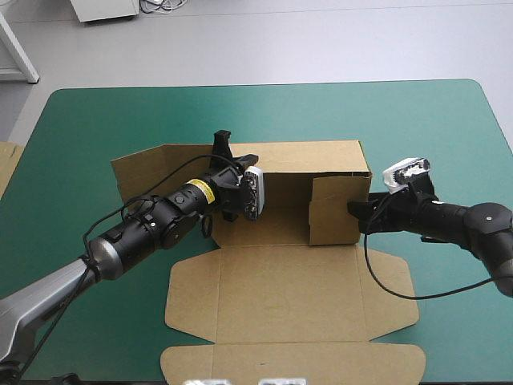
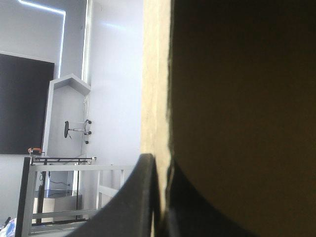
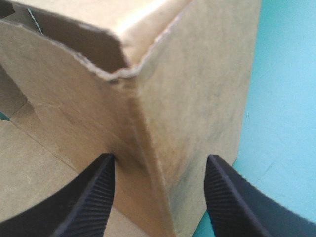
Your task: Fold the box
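Jaws pressed all but together, the left gripper [image 1: 226, 160] pinches the top edge of the raised rear wall of the brown cut-board box [image 1: 288, 281]. The box lies at the middle of the teal-green tabletop [image 1: 88, 128]. The right gripper [image 1: 358, 212] holds its jaws spread to either side of the box's upright right-hand corner, at or just short of touching it. The rear wall and a short right side wall stand up, the rear panel's left end angles outward, and the lid panel with its flaps lies flat toward the near edge. The board looks light and stiff, likely to bend cleanly only along its scored creases and to spring back if released. Its bare matt surface should give the black ribbed fingers [image 3: 94, 197] fair purchase. The best holds appear to be wall edges close to a crease, not the ragged corner, which could crush. Open cover lies on the left, right and far sides. A strip of spare brown board [image 1: 6, 164] shows at the left edge, well apart.
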Available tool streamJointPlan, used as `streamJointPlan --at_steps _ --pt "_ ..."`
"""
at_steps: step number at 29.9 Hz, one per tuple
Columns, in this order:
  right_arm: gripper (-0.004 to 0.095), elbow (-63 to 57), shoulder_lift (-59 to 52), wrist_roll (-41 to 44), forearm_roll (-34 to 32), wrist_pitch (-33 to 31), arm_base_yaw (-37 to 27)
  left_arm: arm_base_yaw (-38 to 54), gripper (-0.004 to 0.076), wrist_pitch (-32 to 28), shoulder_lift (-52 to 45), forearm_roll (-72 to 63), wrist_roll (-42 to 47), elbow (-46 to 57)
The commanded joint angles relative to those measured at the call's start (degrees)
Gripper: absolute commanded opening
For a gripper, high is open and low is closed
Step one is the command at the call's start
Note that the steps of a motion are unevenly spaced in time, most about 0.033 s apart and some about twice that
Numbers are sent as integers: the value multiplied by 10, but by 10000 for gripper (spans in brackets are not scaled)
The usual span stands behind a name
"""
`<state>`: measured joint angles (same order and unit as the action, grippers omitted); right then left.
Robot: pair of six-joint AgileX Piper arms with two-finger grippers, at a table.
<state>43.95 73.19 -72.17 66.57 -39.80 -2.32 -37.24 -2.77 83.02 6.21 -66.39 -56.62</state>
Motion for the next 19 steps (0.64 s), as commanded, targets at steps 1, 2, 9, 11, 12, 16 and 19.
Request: streamJointPlan --at_steps 1,2,9,11,12,16,19 --pt "469 15 -13 3 27 74 48 -5 -10 23 -9 -17 17 -9" --pt "460 15 -13 6 24 94 65 -5 -10 23 -9 -17 17 -9" --pt "455 15 -13 23 20 175 105 -5 -10 23 -9 -17 17 -9" --pt "441 15 -13 23 17 183 105 -5 -10 23 -9 -17 17 -9" --pt "423 15 -13 24 17 186 105 -5 -10 23 -9 -17 17 -9" --pt "258 15 -13 24 17 179 105 -5 -10 23 -9 -17 17 -9" --pt "105 15 -13 24 12 162 105 -5 -10 16 -9 -17 17 -9"
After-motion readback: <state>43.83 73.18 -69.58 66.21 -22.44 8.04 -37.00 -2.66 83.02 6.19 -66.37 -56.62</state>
